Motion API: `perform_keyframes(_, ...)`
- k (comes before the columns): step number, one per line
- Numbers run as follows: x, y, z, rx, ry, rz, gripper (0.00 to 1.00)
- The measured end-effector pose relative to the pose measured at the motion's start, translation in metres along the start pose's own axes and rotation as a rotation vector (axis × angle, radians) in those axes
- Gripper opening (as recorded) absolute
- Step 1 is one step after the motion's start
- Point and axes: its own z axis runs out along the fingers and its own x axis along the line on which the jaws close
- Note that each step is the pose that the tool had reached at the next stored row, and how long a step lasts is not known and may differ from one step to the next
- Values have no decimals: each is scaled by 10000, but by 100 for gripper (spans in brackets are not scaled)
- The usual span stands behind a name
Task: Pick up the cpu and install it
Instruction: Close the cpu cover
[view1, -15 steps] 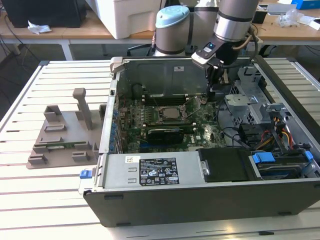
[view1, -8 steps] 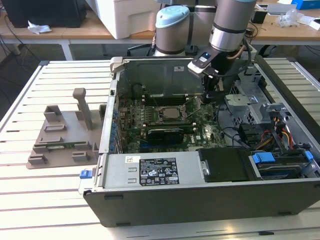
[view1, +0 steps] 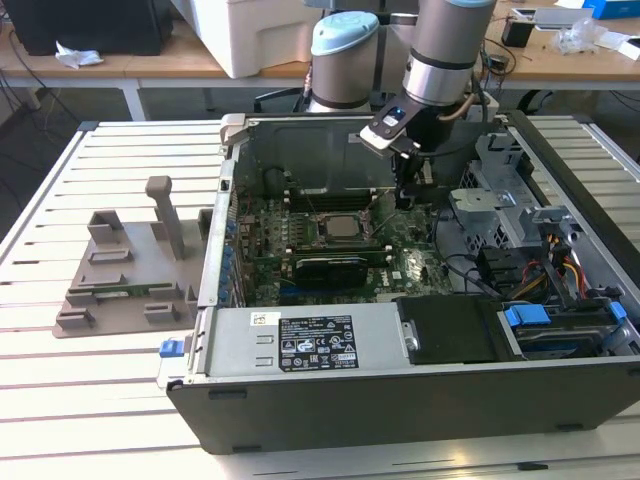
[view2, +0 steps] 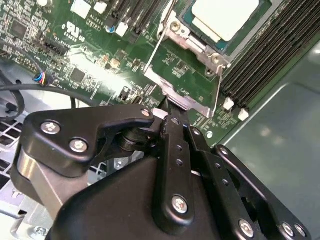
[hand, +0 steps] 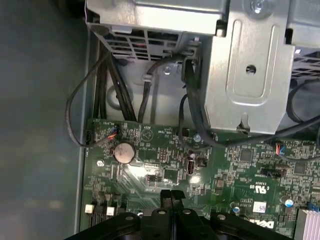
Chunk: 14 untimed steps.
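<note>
The cpu (view1: 345, 228) lies flat in its socket on the motherboard (view1: 262, 225), inside the open computer case (view1: 400, 400) on the tabletop (view1: 100, 400), so seating looks done. The pincer (view1: 405, 197), fingers together on nothing, hangs just beside the socket, likely to work its metal frame (view2: 192, 47). The second wrist view shows the cpu's pale top and that frame near the fingertips; the first wrist view shows the closed tips over board carrying a coin cell (hand: 124, 151) and cables (hand: 107, 80).
</note>
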Motion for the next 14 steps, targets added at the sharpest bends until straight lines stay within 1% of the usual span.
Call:
perform_keyframes(2,2,-20,1,0,0,0,11)
perform_keyframes(10,16,-155,10,0,0,0,11)
perform_keyframes(14,26,-260,16,0,-1,-1,11)
